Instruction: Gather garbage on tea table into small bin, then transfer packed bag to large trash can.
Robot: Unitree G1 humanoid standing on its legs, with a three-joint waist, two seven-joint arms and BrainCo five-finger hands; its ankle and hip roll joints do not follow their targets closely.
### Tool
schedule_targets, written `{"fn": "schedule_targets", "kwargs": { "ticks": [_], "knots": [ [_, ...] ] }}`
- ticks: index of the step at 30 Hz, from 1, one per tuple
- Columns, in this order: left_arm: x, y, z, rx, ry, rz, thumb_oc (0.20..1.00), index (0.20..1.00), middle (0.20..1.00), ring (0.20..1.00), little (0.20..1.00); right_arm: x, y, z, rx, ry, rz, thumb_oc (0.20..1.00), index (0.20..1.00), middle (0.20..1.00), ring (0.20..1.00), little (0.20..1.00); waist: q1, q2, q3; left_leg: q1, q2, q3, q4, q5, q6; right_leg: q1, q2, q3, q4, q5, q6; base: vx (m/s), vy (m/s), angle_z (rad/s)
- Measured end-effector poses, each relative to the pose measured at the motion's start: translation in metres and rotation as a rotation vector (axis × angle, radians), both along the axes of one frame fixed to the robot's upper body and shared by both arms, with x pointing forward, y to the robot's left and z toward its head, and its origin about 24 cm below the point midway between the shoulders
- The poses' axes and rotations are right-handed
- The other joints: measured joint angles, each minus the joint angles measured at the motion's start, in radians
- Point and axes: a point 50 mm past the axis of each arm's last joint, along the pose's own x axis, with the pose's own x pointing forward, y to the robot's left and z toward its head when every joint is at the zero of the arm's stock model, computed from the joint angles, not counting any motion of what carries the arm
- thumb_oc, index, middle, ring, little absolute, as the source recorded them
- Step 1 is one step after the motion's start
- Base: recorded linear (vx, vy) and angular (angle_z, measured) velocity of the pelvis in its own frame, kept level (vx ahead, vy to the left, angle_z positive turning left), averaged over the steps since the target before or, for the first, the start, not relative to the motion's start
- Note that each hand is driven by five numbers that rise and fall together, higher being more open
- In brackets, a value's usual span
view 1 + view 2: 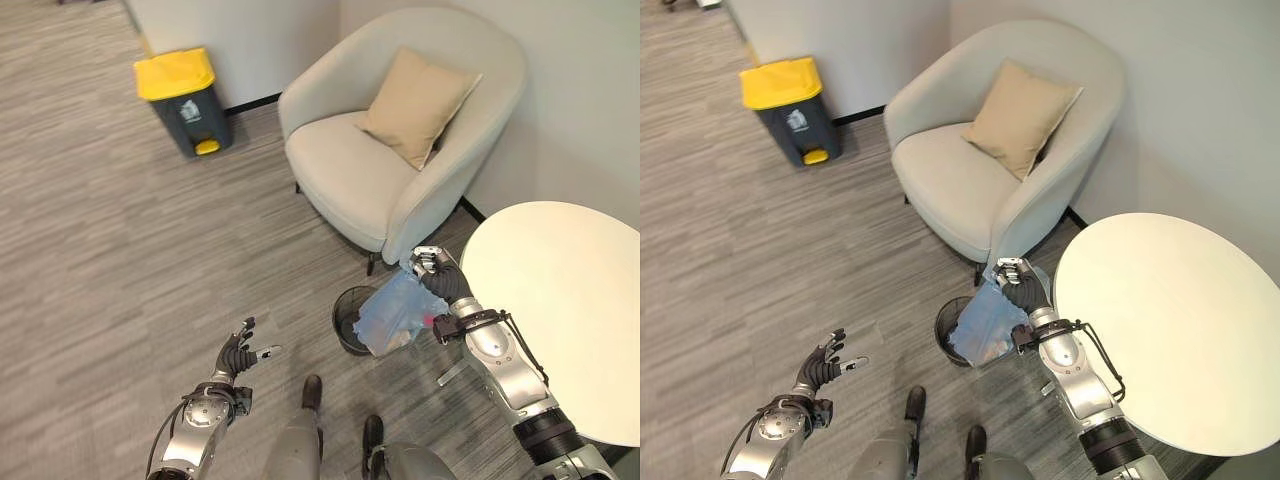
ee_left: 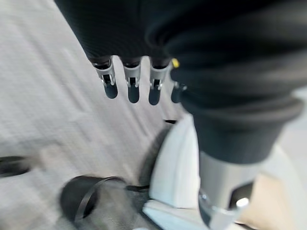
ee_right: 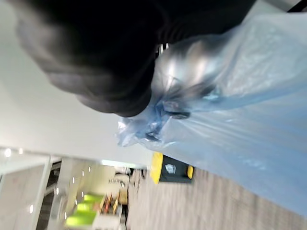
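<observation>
The can (image 1: 185,100), dark with a yellow lid, is standing against the far wall at the left, well apart from everything else; judging by the task, it is waiting as the bag's destination. Nearer, the left hand (image 1: 238,355) is hanging low over bare floor with its fingers spread and relaxed, holding nothing, probably kept out to the side so it is not getting in the way of the lift. To its right, the small bin (image 1: 350,318) is sitting on the floor between the armchair (image 1: 400,130) and the table (image 1: 560,300), placed within reach of the tabletop. The blue bag (image 1: 395,312) is hanging partly above and beside the bin's rim, its gathered neck bunched in the right hand (image 1: 1018,285), whose fingers are curling tightly round the plastic, as the right wrist view confirms. Gripping at the neck is likely keeping the rubbish from spilling. The tabletop is showing nothing on it, suggesting the gathering is finished and the carry is next.
</observation>
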Motion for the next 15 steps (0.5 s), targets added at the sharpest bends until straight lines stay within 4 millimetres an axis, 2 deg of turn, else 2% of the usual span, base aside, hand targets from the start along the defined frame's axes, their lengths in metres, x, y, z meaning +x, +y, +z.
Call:
{"fn": "schedule_targets", "kwargs": {
  "ticks": [2,4,6,8,10,11,13,15],
  "knots": [
    [0.005,-0.001,0.009,0.004,-0.036,-0.026,1.0,1.0,1.0,1.0,1.0,0.0,-0.001,0.002,-0.01,-0.007,0.003,0.2,0.2,0.2,0.2,0.2,-0.009,-0.028,0.005,-0.011,-0.002,0.095,0.054,-0.009,0.011,0.003,-0.032,-0.021,-0.054,0.031,-0.016,-0.15,-0.019,0.65],
    [0.01,-0.003,0.016,0.024,-0.073,-0.06,1.0,1.0,1.0,1.0,1.0,0.001,0.0,0.011,-0.016,-0.041,0.022,0.2,0.2,0.2,0.2,0.2,-0.015,-0.039,0.007,-0.003,-0.015,0.086,0.144,-0.016,0.019,0.005,-0.057,-0.038,-0.108,0.066,-0.007,-0.08,0.007,0.4],
    [0.02,-0.006,0.025,0.028,-0.11,-0.08,1.0,1.0,1.0,1.0,1.0,0.002,0.004,0.02,-0.013,-0.073,0.043,0.2,0.2,0.2,0.2,0.2,-0.047,-0.052,0.014,0.046,-0.018,0.086,0.19,-0.044,0.018,0.01,-0.085,-0.067,-0.148,0.097,0.014,-0.02,0.045,0.63],
    [0.029,-0.014,0.037,0.014,-0.169,-0.117,1.0,1.0,1.0,1.0,1.0,0.002,0.005,0.024,0.003,-0.081,0.058,0.2,0.2,0.2,0.2,0.2,-0.082,-0.053,0.015,0.144,0.001,0.114,0.117,-0.059,0.012,0.038,-0.088,-0.104,-0.199,0.123,0.051,0.03,0.063,0.73],
    [0.037,-0.027,0.05,0.003,-0.23,-0.174,1.0,1.0,1.0,1.0,1.0,0.003,0.004,0.027,0.012,-0.092,0.058,0.2,0.2,0.2,0.2,0.2,-0.087,-0.051,0.015,0.207,-0.003,0.113,0.013,-0.059,0.014,0.032,-0.085,-0.102,-0.219,0.148,0.083,0.04,0.094,0.53],
    [0.04,-0.032,0.056,0.0,-0.255,-0.195,1.0,1.0,1.0,1.0,1.0,0.004,0.004,0.028,0.022,-0.092,0.064,0.2,0.2,0.2,0.2,0.2,-0.087,-0.049,0.015,0.227,-0.009,0.111,-0.019,-0.058,0.022,0.03,-0.08,-0.1,-0.229,0.171,0.103,0.05,0.092,0.21],
    [0.045,-0.036,0.067,-0.004,-0.302,-0.221,1.0,1.0,1.0,1.0,1.0,0.004,0.01,0.028,0.029,-0.09,0.089,0.2,0.2,0.2,0.2,0.2,-0.077,-0.07,0.018,0.237,-0.039,0.095,-0.051,-0.027,0.054,0.02,-0.093,-0.075,-0.243,0.187,0.115,0.05,0.074,0.02],
    [0.045,-0.038,0.073,-0.002,-0.323,-0.242,1.0,1.0,1.0,1.0,1.0,0.003,0.014,0.027,0.026,-0.084,0.112,0.2,0.2,0.2,0.2,0.2,-0.072,-0.076,0.014,0.239,-0.055,0.119,-0.056,-0.019,0.073,0.021,-0.111,-0.053,-0.26,0.196,0.129,0.06,0.091,-0.14]
  ]
}}
